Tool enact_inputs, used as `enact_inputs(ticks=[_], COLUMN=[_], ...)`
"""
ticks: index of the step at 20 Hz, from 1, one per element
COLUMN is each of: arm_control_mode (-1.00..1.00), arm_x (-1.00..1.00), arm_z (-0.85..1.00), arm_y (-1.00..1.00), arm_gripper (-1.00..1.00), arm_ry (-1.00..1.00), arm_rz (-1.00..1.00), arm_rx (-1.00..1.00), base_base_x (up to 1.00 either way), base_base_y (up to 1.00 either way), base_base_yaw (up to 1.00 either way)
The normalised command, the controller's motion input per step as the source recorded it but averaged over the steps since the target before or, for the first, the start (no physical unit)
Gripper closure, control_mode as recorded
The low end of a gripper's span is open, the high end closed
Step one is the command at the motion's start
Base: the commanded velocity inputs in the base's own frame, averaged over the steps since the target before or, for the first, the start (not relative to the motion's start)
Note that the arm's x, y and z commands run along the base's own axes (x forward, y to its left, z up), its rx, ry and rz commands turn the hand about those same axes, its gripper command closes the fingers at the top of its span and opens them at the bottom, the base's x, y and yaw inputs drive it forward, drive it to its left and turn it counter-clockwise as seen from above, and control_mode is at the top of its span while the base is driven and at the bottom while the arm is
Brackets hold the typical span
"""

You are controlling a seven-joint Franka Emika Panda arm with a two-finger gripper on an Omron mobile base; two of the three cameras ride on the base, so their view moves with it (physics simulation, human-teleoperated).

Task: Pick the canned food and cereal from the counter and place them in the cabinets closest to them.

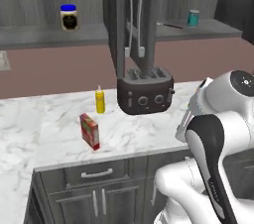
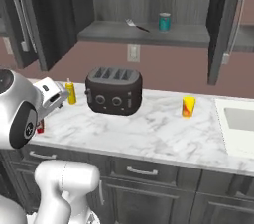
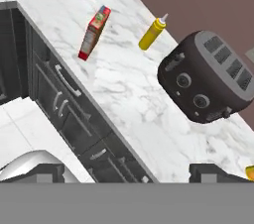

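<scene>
Hand view: cereal (image 3: 94, 31) upright on surface (image 3: 134, 94) near front edge, beside yellow bottle (image 3: 151, 33). Likely light, thin, tippable; pinch across flat faces. Gripper (image 3: 128, 173) spread, empty.

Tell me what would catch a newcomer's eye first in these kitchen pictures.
First, the dark toaster at the middle of the white marble counter, below open wall cabinets. Next, the red cereal box upright near the counter's front edge, with a yellow squeeze bottle behind it. The teal can already stands on the cabinet shelf above.
</scene>
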Motion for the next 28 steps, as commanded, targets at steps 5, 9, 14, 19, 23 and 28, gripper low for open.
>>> enact_inputs(ticks=[5, 9, 14, 19, 23, 28], arm_control_mode=[1.0, 1.0, 1.0, 1.0, 1.0, 1.0], arm_x=[0.0, 0.0, 0.0, 0.0, 0.0, 0.0], arm_z=[0.0, 0.0, 0.0, 0.0, 0.0, 0.0], arm_y=[0.0, 0.0, 0.0, 0.0, 0.0, 0.0], arm_gripper=[-1.0, -1.0, -1.0, -1.0, -1.0, -1.0], arm_ry=[0.0, 0.0, 0.0, 0.0, 0.0, 0.0], arm_rz=[0.0, 0.0, 0.0, 0.0, 0.0, 0.0], arm_rx=[0.0, 0.0, 0.0, 0.0, 0.0, 0.0], base_base_x=[-0.35, -0.24, -0.12, -0.02, 0.05, 0.44], base_base_y=[0.77, 0.76, 0.69, 0.29, 0.02, 0.04], base_base_yaw=[0.0, 0.0, 0.0, -0.01, 0.01, -0.03])
